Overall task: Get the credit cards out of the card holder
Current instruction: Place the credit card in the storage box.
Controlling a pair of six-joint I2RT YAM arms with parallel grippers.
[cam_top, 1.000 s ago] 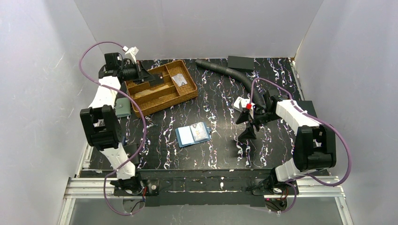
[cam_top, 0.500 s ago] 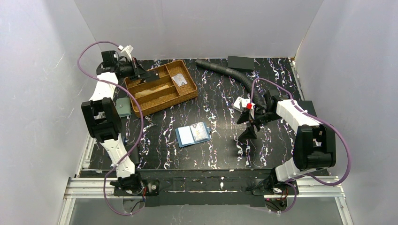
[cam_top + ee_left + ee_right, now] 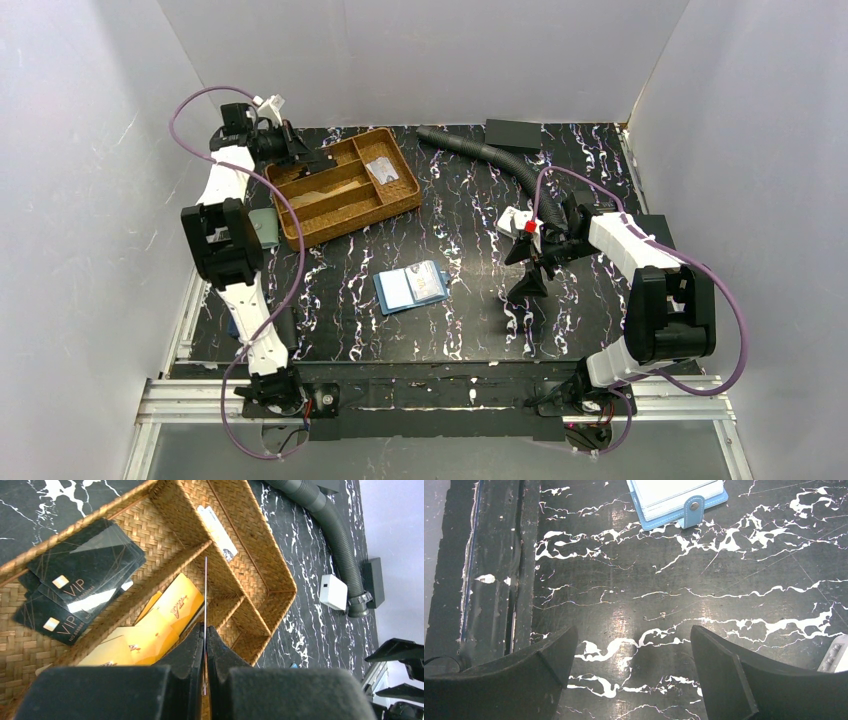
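Note:
The teal-blue card holder (image 3: pixel 410 288) lies open on the black marbled table, with a pale card (image 3: pixel 397 289) in its left half and a printed one (image 3: pixel 428 283) in its right. The right wrist view shows its snap-tab edge (image 3: pixel 679 502). My left gripper (image 3: pixel 320 157) hangs over the far left corner of the wicker tray, shut on a thin credit card (image 3: pixel 205 590) seen edge-on between the fingertips of the left gripper (image 3: pixel 205 628). My right gripper (image 3: pixel 524 268) stands open over bare table to the right of the holder; nothing sits inside the right gripper (image 3: pixel 634 635).
The wicker tray (image 3: pixel 345 215) holds black VIP cards (image 3: pixel 80 575), yellow cards (image 3: pixel 160 620) and a white card (image 3: pixel 217 532). A grey hose (image 3: pixel 490 155), a white box (image 3: pixel 333 591) and a black box (image 3: pixel 513 133) lie at the back. A pale green pouch (image 3: pixel 262 228) sits left of the tray.
My left arm has swung back and to the left, carrying the card toward the tray's far left corner. The right arm and the card holder have not moved.

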